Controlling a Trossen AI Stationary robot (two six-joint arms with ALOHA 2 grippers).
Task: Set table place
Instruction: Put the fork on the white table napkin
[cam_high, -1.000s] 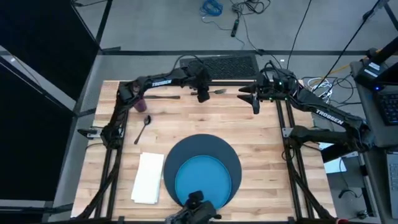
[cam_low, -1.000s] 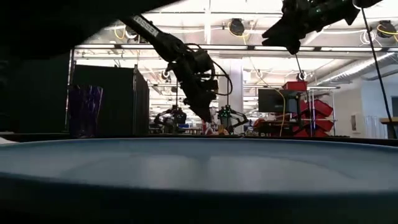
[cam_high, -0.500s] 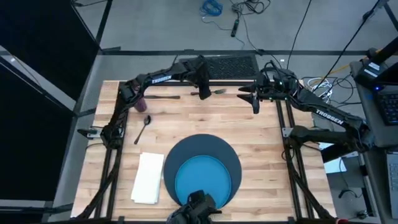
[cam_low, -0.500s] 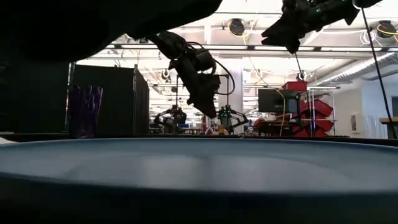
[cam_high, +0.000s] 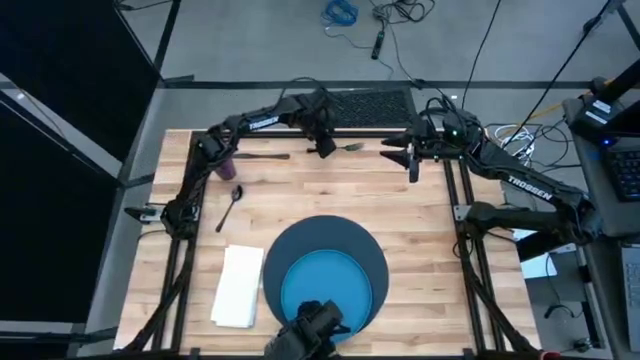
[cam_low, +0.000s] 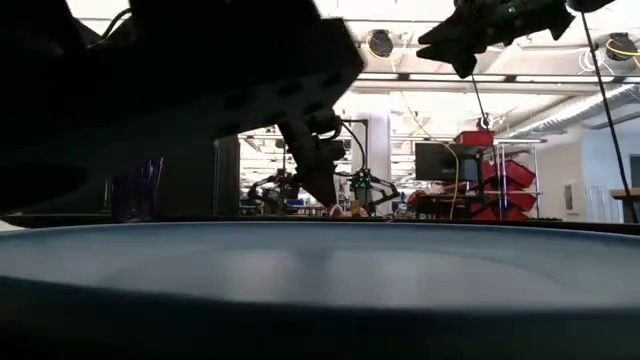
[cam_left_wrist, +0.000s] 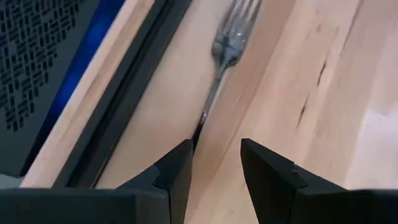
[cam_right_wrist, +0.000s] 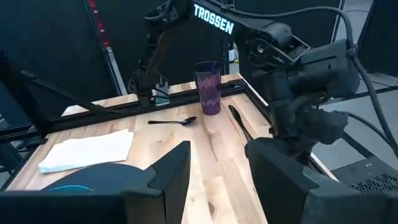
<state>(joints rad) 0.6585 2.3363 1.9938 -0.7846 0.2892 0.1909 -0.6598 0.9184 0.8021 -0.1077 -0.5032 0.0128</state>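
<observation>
Left hand (cam_left_wrist: 214, 165) lower, astride fork (cam_left_wrist: 227, 50).

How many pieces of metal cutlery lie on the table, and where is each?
3. The fork lies at the far edge under the left gripper; the knife lies beside the purple cup; the spoon lies above the napkin.

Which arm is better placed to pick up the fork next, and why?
The left. Its gripper hangs open right over the fork handle at the table's far edge. The right gripper waits off to the side, raised.
</observation>
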